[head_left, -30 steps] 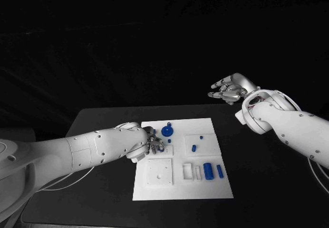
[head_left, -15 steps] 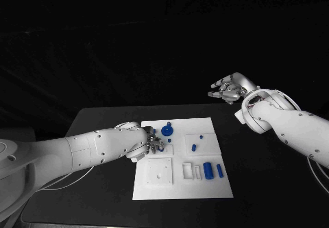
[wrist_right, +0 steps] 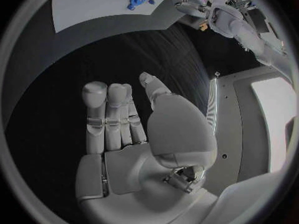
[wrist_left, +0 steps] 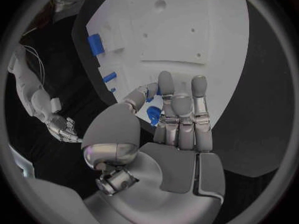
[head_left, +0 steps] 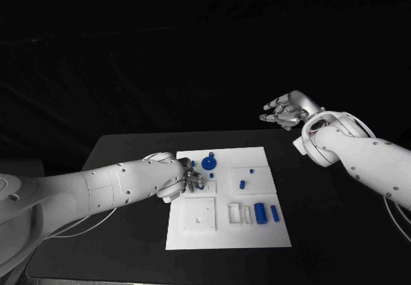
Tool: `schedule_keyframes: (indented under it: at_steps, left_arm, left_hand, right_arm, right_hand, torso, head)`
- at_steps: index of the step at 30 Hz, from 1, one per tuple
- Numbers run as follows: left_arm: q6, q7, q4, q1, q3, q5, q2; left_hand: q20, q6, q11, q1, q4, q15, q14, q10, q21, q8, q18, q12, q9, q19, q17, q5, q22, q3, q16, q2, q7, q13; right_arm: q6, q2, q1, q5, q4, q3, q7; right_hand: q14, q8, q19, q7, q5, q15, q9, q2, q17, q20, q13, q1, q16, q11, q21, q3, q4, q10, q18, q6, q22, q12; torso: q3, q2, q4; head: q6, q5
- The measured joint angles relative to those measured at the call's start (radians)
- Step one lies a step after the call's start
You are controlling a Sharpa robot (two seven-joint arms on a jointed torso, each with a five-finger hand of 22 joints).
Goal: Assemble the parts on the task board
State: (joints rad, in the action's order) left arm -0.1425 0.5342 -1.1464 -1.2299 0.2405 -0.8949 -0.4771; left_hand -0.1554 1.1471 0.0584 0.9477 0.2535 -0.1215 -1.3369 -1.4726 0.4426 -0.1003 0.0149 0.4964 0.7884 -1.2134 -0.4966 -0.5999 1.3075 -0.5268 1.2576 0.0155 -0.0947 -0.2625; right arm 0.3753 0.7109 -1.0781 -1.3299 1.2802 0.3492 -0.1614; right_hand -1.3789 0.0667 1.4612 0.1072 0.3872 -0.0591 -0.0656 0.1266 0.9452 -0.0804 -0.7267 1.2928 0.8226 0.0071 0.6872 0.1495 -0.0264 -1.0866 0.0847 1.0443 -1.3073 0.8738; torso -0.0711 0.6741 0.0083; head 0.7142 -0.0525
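black table (head_left: 128, 154): left hand (head_left: 182, 178) hides a blue part (wrist_left: 153, 115), perhaps pinched; right hand (head_left: 287, 111) empty, spread.

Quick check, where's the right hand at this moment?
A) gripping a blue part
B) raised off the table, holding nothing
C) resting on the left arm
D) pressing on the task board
B: in the head view the right hand hangs up beyond the table's far edge, away from the task board, and the right wrist view shows its palm and fingers with nothing in them.
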Motion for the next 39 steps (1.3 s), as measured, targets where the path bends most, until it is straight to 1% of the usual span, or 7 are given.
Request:
schedule_keyframes:
  at_steps: [17, 23, 25, 27, 31, 35, 39]
  left_arm:
    - [0.013, 0.006, 0.000, -0.001, -0.001, -0.002, -0.001]
    - [0.014, 0.008, 0.000, -0.001, -0.001, 0.000, -0.001]
    - [0.014, 0.008, 0.001, -0.002, -0.001, 0.001, 0.000]
    - [0.014, 0.008, 0.002, -0.002, -0.001, 0.001, 0.000]
    - [0.014, 0.008, 0.003, -0.002, -0.001, 0.002, 0.002]
    - [0.014, 0.008, 0.004, -0.002, -0.001, 0.003, 0.003]
    - [0.014, 0.008, 0.007, -0.002, -0.002, 0.005, 0.005]
  left_hand:
    - [0.003, 0.000, 0.000, 0.000, 0.000, -0.001, -0.005, 0.000, 0.000, -0.001, 0.000, 0.007, -0.001, -0.003, -0.004, 0.001, 0.000, 0.000, 0.000, 0.000, 0.000, 0.001]
    - [0.003, 0.000, 0.000, -0.004, 0.000, 0.000, -0.007, 0.000, -0.004, -0.006, 0.000, 0.012, -0.001, -0.003, -0.007, 0.011, 0.000, 0.000, 0.000, -0.004, 0.000, -0.001]
    - [0.000, 0.000, 0.000, -0.006, 0.000, 0.000, -0.007, 0.000, -0.004, -0.006, 0.000, 0.018, -0.001, -0.007, -0.007, 0.012, 0.000, 0.000, 0.000, -0.006, 0.000, -0.002]
    - [0.000, 0.001, 0.004, -0.007, 0.000, 0.000, -0.007, -0.004, -0.004, -0.006, 0.000, 0.019, -0.001, -0.007, -0.009, 0.013, 0.000, 0.000, 0.000, -0.007, -0.001, -0.003]
    - [0.003, 0.002, 0.004, -0.007, 0.000, 0.000, -0.007, -0.004, -0.008, -0.011, 0.000, 0.027, -0.001, -0.011, -0.014, 0.028, 0.000, 0.000, 0.000, -0.007, -0.001, -0.006]
    - [0.000, 0.002, 0.004, -0.007, 0.000, -0.001, -0.009, -0.004, -0.008, -0.011, 0.000, 0.033, 0.000, -0.014, -0.022, 0.038, 0.001, 0.000, 0.000, -0.007, -0.002, -0.008]
    - [0.000, 0.003, 0.003, -0.011, 0.003, -0.001, -0.010, -0.004, -0.008, -0.011, 0.000, 0.033, 0.000, -0.014, -0.025, 0.039, 0.001, -0.003, 0.000, -0.011, -0.001, -0.008]
  right_arm:
    - [-0.001, -0.003, 0.000, 0.000, -0.002, 0.000, -0.001]
    - [-0.001, -0.004, 0.000, 0.000, -0.003, 0.000, -0.002]
    - [-0.002, -0.005, 0.000, 0.000, -0.004, 0.000, -0.002]
    - [-0.002, -0.006, 0.000, 0.000, -0.005, 0.000, -0.002]
    - [-0.003, -0.008, 0.000, 0.000, -0.007, 0.000, -0.002]
    - [-0.004, -0.010, 0.000, 0.000, -0.008, 0.000, -0.003]
    - [-0.005, -0.013, 0.000, -0.003, -0.009, 0.000, -0.003]
  right_hand:
    - [0.000, 0.000, 0.000, 0.000, 0.000, 0.000, 0.000, 0.000, 0.000, 0.000, 0.000, 0.000, 0.000, 0.000, 0.000, 0.000, 0.000, 0.000, 0.000, 0.000, -0.001, 0.000]
    - [0.000, 0.000, 0.000, 0.000, 0.000, 0.000, 0.000, 0.000, 0.000, 0.000, 0.001, 0.000, 0.000, 0.000, 0.000, 0.003, 0.003, 0.000, 0.000, 0.007, -0.001, 0.000]
    - [0.000, 0.000, 0.000, 0.000, 0.000, 0.000, 0.000, 0.000, 0.000, 0.000, 0.001, 0.000, 0.000, 0.000, 0.000, 0.003, 0.003, 0.000, 0.000, 0.007, -0.001, 0.000]
    - [0.000, 0.000, 0.000, 0.000, 0.000, 0.000, 0.000, 0.000, 0.000, 0.000, 0.001, 0.000, 0.000, 0.000, 0.000, 0.003, 0.003, 0.000, 0.000, 0.007, -0.001, 0.000]
    - [0.000, 0.000, 0.000, 0.000, 0.000, 0.000, 0.000, 0.000, 0.000, 0.000, 0.001, 0.000, 0.000, 0.000, 0.000, 0.003, 0.003, 0.000, 0.000, 0.007, -0.001, 0.000]
    - [0.000, 0.000, 0.000, 0.000, 0.000, 0.000, 0.000, 0.000, 0.000, 0.000, 0.001, 0.000, 0.000, 0.000, 0.000, 0.004, 0.002, 0.000, 0.000, 0.007, -0.001, 0.000]
    - [0.000, 0.000, 0.000, 0.000, 0.000, 0.000, 0.000, 0.000, 0.000, 0.000, 0.001, 0.000, 0.000, 0.000, 0.000, 0.007, -0.001, 0.000, 0.000, 0.007, -0.001, 0.000]
  torso:
    - [-0.0006, 0.001, -0.0003]
    - [-0.0012, 0.001, -0.0008]
    - [-0.0012, 0.001, -0.0011]
    - [-0.0012, 0.001, -0.0013]
    - [-0.0015, 0.001, -0.0014]
    - [-0.0016, 0.001, -0.0014]
    - [-0.0015, 0.001, -0.0014]
  head:
    - [0.001, -0.002]
    - [0.000, -0.003]
    - [-0.001, -0.003]
    - [-0.001, -0.002]
    - [-0.002, -0.002]
    - [-0.003, 0.000]
    - [-0.003, 0.002]
